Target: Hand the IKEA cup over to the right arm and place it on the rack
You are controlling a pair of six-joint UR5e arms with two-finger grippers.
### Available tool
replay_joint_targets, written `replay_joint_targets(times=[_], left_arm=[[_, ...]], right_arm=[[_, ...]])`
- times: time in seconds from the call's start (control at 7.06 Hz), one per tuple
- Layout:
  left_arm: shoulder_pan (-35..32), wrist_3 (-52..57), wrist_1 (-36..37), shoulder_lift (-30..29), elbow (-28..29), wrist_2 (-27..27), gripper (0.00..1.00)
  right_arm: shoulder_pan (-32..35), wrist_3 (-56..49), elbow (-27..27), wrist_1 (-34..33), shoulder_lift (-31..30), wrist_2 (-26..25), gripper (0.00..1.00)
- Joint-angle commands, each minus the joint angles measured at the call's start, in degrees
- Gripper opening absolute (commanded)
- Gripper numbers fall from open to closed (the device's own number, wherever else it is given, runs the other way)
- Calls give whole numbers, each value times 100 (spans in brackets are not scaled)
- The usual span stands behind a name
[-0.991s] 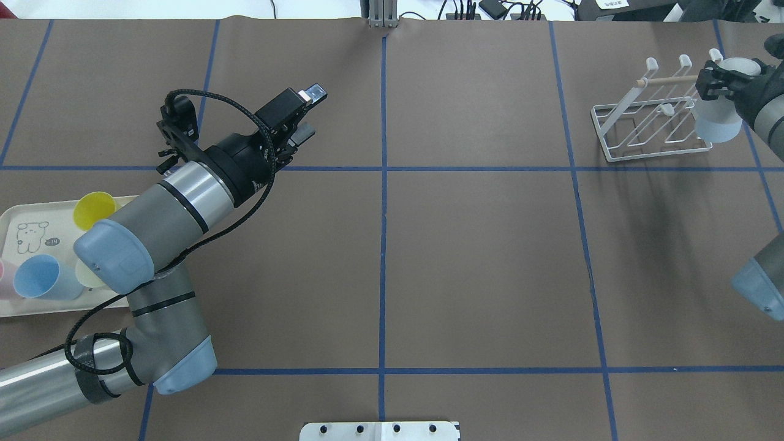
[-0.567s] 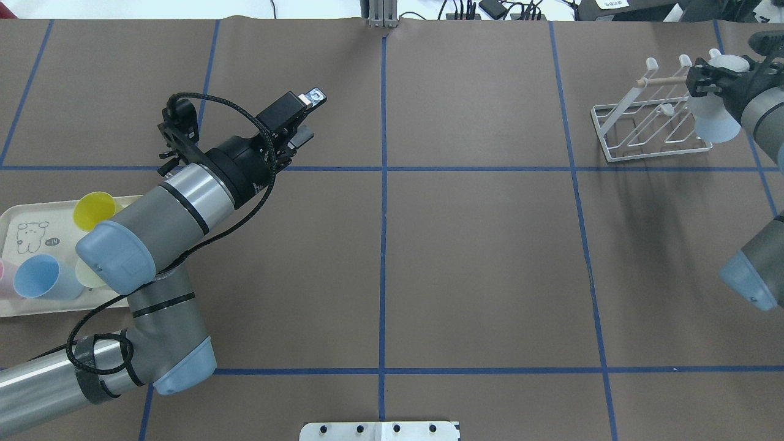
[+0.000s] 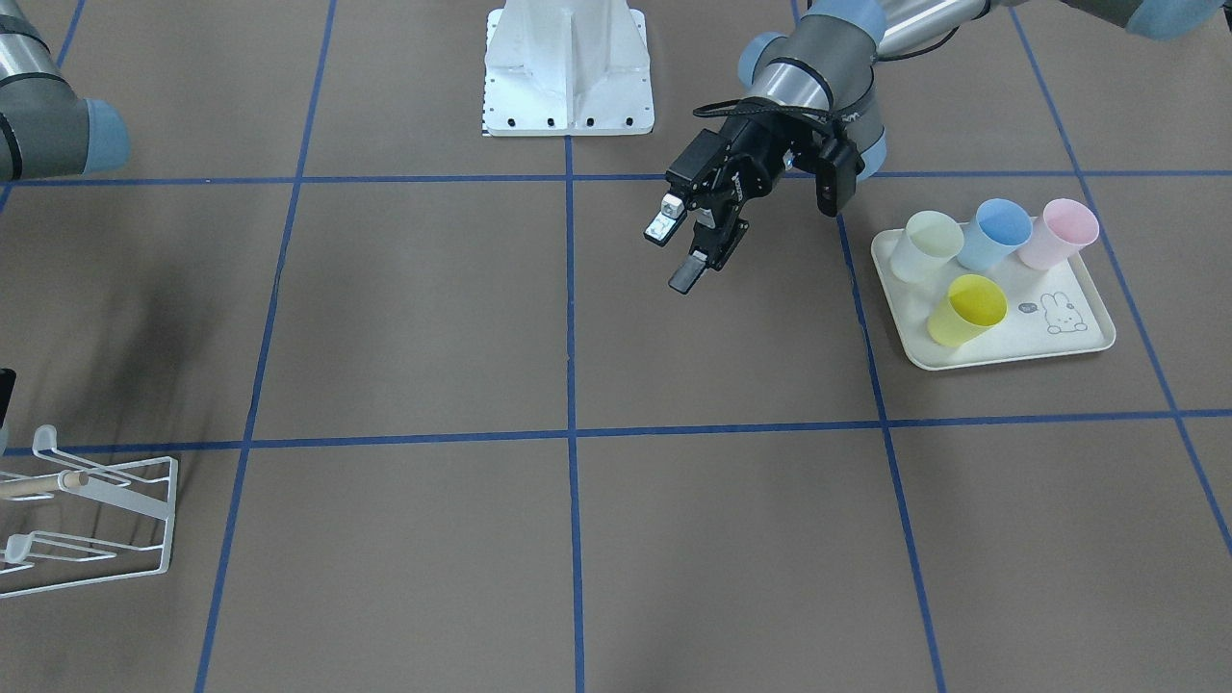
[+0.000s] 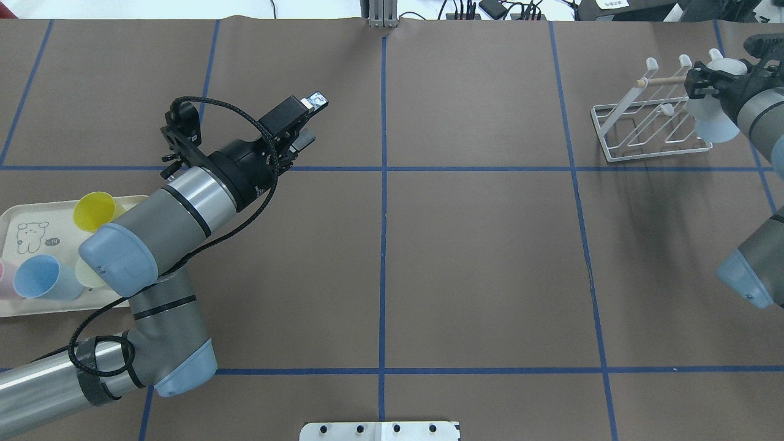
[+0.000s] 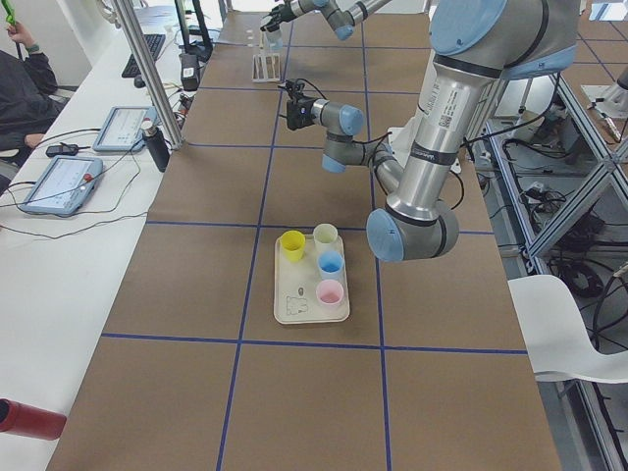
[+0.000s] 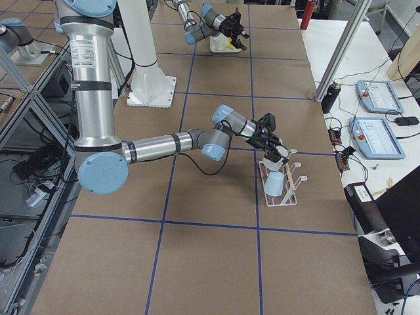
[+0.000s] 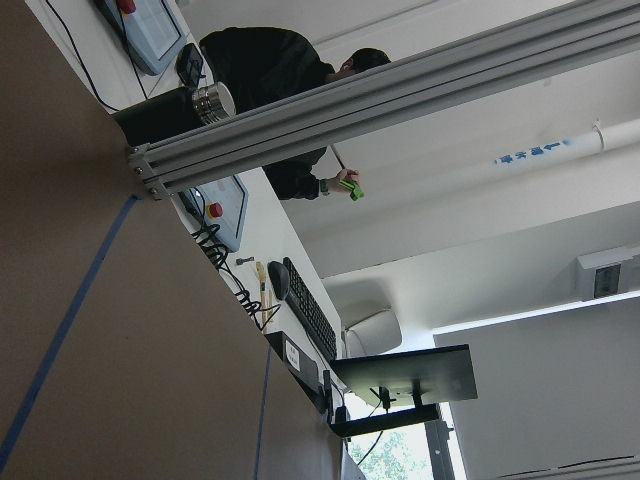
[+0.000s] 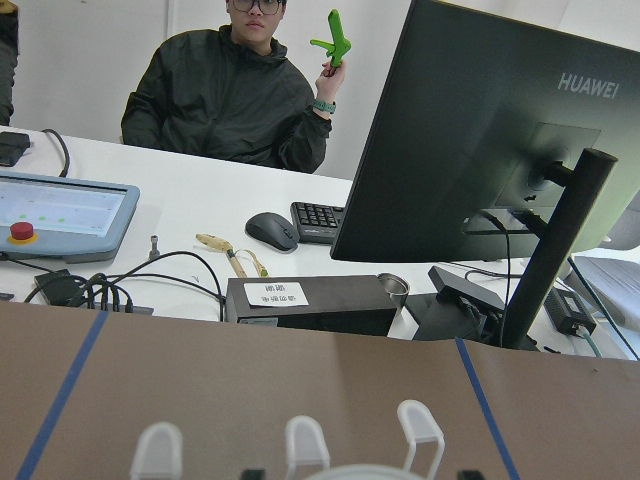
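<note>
Overhead exterior view showed the right gripper (image 4: 710,86) pinching the pale cup (image 4: 714,125) just above the rack (image 4: 621,107), the left gripper (image 4: 309,116) spread far from the rack; lowering slowly along one prong before releasing seemed wise.

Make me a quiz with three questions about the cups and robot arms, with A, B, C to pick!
1. How many cups stand on the tray? A two B four C six
2. Where is the pale cup in the right gripper? A on the tray B mid-table C at the white rack
3. The left gripper is: A open, empty B shut on a spoon C shut on a plate
Answers: 1 B, cream cup, blue cup, pink cup, yellow cup; 2 C, held right at the rack's wires; 3 A, fingers apart, nothing between.
</note>
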Motion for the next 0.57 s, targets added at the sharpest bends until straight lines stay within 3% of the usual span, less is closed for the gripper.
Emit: replay_joint_targets(times=[0.0,0.42], left_arm=[[11,0,-7,0,12,9,100],[20,0,-7,79,13,9,100]], right_arm=[[-17,23,-15,0,14,0,0],[-88,67,-33,0,94,0,0]])
